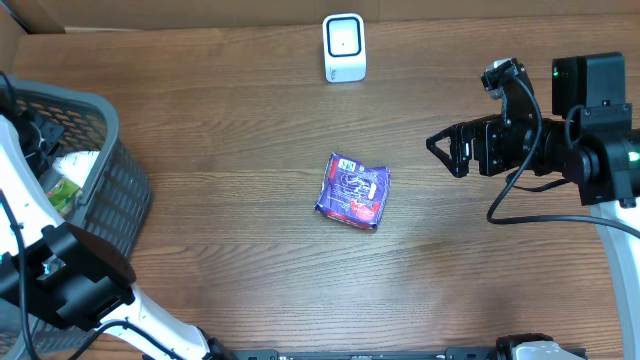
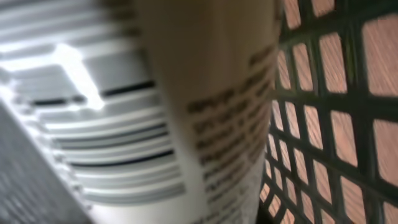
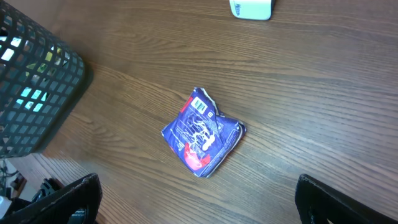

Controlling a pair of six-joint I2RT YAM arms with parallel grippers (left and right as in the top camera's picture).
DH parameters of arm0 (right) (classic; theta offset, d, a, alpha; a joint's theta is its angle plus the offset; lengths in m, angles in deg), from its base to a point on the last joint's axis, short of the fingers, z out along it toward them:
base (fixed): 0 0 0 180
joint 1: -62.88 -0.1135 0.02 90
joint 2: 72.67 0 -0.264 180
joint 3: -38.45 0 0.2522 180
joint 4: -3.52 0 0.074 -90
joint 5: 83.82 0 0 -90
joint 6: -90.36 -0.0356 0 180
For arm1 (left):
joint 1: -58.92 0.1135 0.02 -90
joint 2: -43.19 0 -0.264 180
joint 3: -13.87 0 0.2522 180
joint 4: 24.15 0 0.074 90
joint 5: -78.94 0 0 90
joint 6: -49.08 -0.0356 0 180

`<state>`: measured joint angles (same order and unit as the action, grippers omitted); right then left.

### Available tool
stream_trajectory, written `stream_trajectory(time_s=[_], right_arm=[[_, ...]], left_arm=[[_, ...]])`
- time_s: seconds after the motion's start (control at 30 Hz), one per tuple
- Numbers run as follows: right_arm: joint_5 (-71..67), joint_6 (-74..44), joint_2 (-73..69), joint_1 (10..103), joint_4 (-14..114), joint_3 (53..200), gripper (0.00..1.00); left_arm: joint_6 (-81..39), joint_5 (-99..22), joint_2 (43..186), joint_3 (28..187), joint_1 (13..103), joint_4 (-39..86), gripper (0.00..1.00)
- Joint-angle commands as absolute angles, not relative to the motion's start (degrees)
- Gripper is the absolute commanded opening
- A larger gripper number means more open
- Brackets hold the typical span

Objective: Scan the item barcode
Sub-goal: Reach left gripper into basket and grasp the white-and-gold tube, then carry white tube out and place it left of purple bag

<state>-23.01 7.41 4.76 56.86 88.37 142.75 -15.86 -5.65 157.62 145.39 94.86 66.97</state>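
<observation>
A white item (image 2: 155,112) with a printed barcode (image 2: 106,143) and lines of text fills the left wrist view, blurred and very close to the camera. It is inside the grey mesh basket (image 2: 336,124), where my left arm (image 1: 25,215) reaches in. The left gripper's fingers do not show, and I cannot tell whether they hold the item. A purple and red packet (image 1: 353,190) lies flat mid-table. My right gripper (image 1: 447,150) hovers right of the packet, open and empty, its fingers (image 3: 68,199) wide apart. The white scanner (image 1: 344,47) stands at the back.
The grey basket (image 1: 110,170) stands at the table's left edge with white and green items (image 1: 65,175) inside. The right wrist view shows the basket (image 3: 37,81) at its left, the packet (image 3: 202,132) in the middle and the scanner (image 3: 250,8) at the top.
</observation>
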Motion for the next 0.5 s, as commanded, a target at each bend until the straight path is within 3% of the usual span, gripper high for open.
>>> stream_trajectory(time_s=[0.0, 0.47], right_arm=[[-23.51, 7.22, 4.74, 56.99, 88.11, 144.11, 1.0], [-23.51, 7.22, 4.74, 56.99, 87.89, 144.11, 1.0]], left_arm=[[-18.2, -5.76, 155.59, 146.79, 94.12, 66.99, 0.04], [-29.93, -11.8, 134.5, 147.7, 92.26, 61.31, 0.04]])
